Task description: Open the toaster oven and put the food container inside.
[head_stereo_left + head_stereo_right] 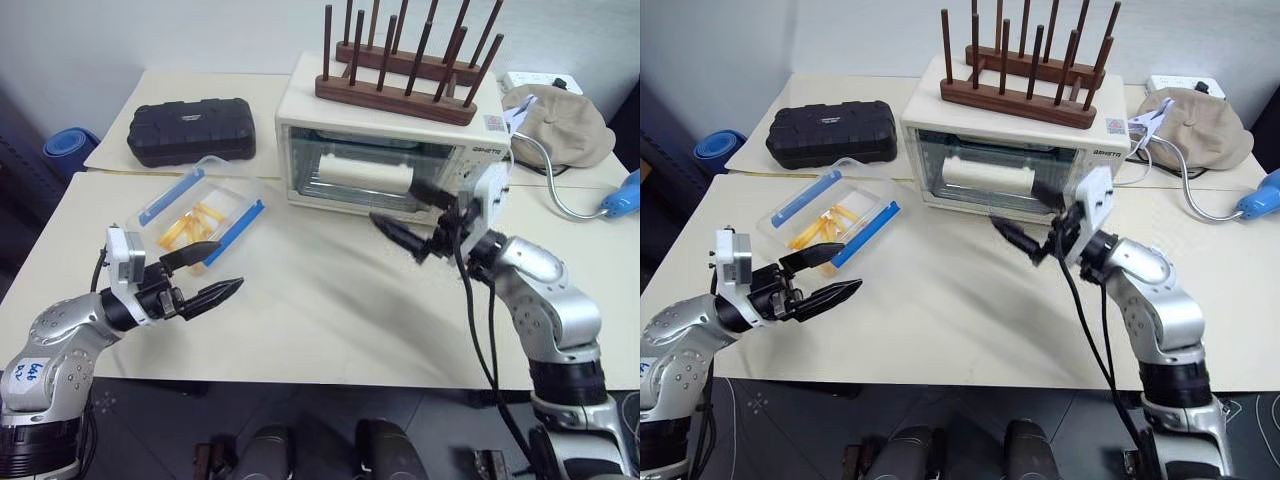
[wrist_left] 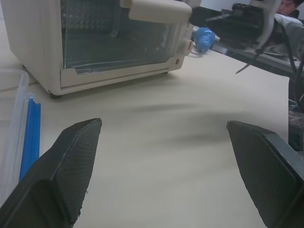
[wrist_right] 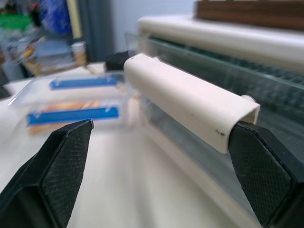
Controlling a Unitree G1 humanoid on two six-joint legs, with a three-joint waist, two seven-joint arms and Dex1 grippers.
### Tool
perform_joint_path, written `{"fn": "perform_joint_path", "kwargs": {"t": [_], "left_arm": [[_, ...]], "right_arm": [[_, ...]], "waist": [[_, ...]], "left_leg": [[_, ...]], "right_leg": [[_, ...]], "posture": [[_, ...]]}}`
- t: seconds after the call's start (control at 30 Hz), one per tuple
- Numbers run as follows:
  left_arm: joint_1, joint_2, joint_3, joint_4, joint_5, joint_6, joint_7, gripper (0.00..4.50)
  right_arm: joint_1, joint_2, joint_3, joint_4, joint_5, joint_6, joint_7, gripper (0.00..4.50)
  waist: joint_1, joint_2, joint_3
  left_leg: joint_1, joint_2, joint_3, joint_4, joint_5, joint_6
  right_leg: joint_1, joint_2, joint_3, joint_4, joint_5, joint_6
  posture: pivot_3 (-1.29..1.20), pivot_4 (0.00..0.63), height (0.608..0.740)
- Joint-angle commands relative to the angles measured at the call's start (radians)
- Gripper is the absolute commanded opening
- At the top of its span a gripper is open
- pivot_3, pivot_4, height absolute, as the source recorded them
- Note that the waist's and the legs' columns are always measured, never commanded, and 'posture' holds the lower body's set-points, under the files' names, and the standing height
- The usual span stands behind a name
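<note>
Toaster oven [image 1: 385,150] sat shut at the back of the cream table [image 1: 330,320], glass door closed, cream handle bar [image 1: 365,178] across the front. A dark wooden peg rack [image 1: 400,75] stood on its roof. Control panel was on its right side, partly hidden by my right arm, so I could not read the knob.

Food container [image 1: 200,215] lay on the table to the oven's left, apart from it, clear box with blue clip strips along both long sides and yellow food strips inside. It looked lidded, though the clear plastic made that hard to judge.

My right gripper [image 1: 408,215] was up in front of the oven door, fingers spread wide, nothing between them. In the right wrist view the handle bar [image 3: 185,97] ran between my two fingertips [image 3: 61,161], its end just beside the one near the oven; contact not clear.

My left gripper [image 1: 205,275] hovered just in front of the food container, fingers also spread wide and empty, one fingertip over the container's near edge in the head view. Touch could not be confirmed.

Black ribbed hard case [image 1: 190,130] sat behind the container. A tan cap [image 1: 560,125] lay right of the oven, with a white cable [image 1: 560,195] and a blue object [image 1: 625,195] at the table's right edge.
</note>
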Motion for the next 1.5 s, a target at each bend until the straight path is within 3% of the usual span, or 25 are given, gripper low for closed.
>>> {"fn": "perform_joint_path", "kwargs": {"t": [0.03,0.1,0.3,0.47,0.7,0.77,0.87,1.03,1.13,1.27,1.5], "left_arm": [[-0.09,-0.024,0.011,0.042,-0.023,-0.01,0.012,3.95],[-0.179,-0.039,-0.001,0.092,-0.021,0.001,0.03,3.37],[-0.553,-0.118,-0.134,0.365,0.174,-0.071,0.127,1.53],[-0.722,-0.199,-0.235,0.542,0.304,-0.188,0.106,0.01],[-0.685,-0.199,-0.366,0.56,0.434,-0.303,-0.025,0.01],[-0.635,-0.175,-0.397,0.495,0.486,-0.241,0.013,0.01],[-0.562,-0.165,-0.44,0.409,0.556,-0.191,0.074,0.01],[-0.46,-0.199,-0.452,0.312,0.568,-0.138,0.129,0.01],[-0.387,-0.218,-0.409,0.218,0.523,-0.075,0.177,0.01],[-0.216,-0.221,-0.219,-0.013,0.351,0.036,0.225,1.18],[0.179,-0.164,0.359,-0.252,0.059,0.189,0.337,3.33]], "right_arm": [[0.061,-0.042,0.029,-0.087,-0.031,-0.056,0.079,4.5],[0.081,-0.048,0.032,-0.089,-0.049,-0.068,0.085,4.5],[0.108,-0.041,0.038,-0.094,-0.09,-0.096,0.071,4.5],[0.139,-0.04,0.039,-0.101,-0.112,-0.114,0.064,4.5],[0.363,-0.058,-0.044,-0.115,-0.143,-0.211,0.071,4.5],[0.503,-0.055,-0.126,-0.1,-0.142,-0.301,0.093,4.5],[0.598,-0.036,-0.216,-0.072,-0.146,-0.431,0.101,4.5],[0.613,-0.026,-0.279,-0.047,-0.104,-0.507,0.108,4.5],[0.538,-0.036,-0.278,-0.027,-0.028,-0.489,0.148,4.5],[0.386,-0.026,-0.234,-0.005,0.009,-0.499,0.18,4.5],[0.243,0.019,-0.135,0.015,0.043,-0.475,0.235,4.5]], "waist": [[0.003,0.0,0.0],[0.004,0.0,0.0],[0.007,-0.001,0.0],[0.003,-0.001,0.0],[0.007,-0.002,0.0],[0.01,-0.002,0.0],[0.012,-0.002,0.0],[0.008,-0.002,0.0],[0.003,-0.002,0.0],[-0.002,-0.002,0.0],[0.003,-0.002,0.0]], "left_leg": [[0.0,0.0,0.0,0.0,0.0,0.0],[0.0,0.0,0.001,0.002,0.0,0.0],[0.0,-0.001,0.001,0.003,0.001,0.0],[0.0,-0.002,0.003,0.001,0.001,0.0],[-0.001,-0.002,0.008,0.001,0.001,0.0],[0.0,-0.001,0.008,0.002,0.001,0.0],[0.0,-0.001,0.008,0.002,0.001,0.0],[0.002,0.0,0.006,0.004,0.001,0.001],[0.003,0.0,0.006,0.003,0.002,0.001],[0.003,0.001,0.006,0.003,0.001,0.001],[0.002,0.004,0.002,0.002,0.001,-0.001]], "right_leg": [[0.0,0.0,0.0,0.0,0.0,0.0],[0.0,0.0,0.0,0.001,0.0,0.0],[0.001,0.001,0.0,0.002,0.0,0.001],[0.0,0.001,-0.001,0.001,0.001,0.001],[0.0,0.002,-0.002,0.0,0.0,0.001],[0.0,0.001,-0.002,0.0,0.0,0.001],[0.001,0.001,-0.001,0.0,0.001,0.002],[0.002,0.001,0.003,-0.001,0.002,0.003],[0.002,0.001,0.003,0.0,0.002,0.003],[0.001,0.0,0.003,0.0,0.002,0.003],[0.001,-0.001,0.001,-0.002,0.001,0.002]], "posture": [[0.0,0.15,0.74],[0.0,0.15,0.74],[0.0,0.15,0.74],[0.0,0.15,0.74],[0.0,0.15,0.74],[0.0,0.15,0.74],[0.0,0.15,0.74],[0.0,0.15,0.74],[0.0,0.15,0.74],[0.0,0.15,0.74],[0.0,0.15,0.74]]}}
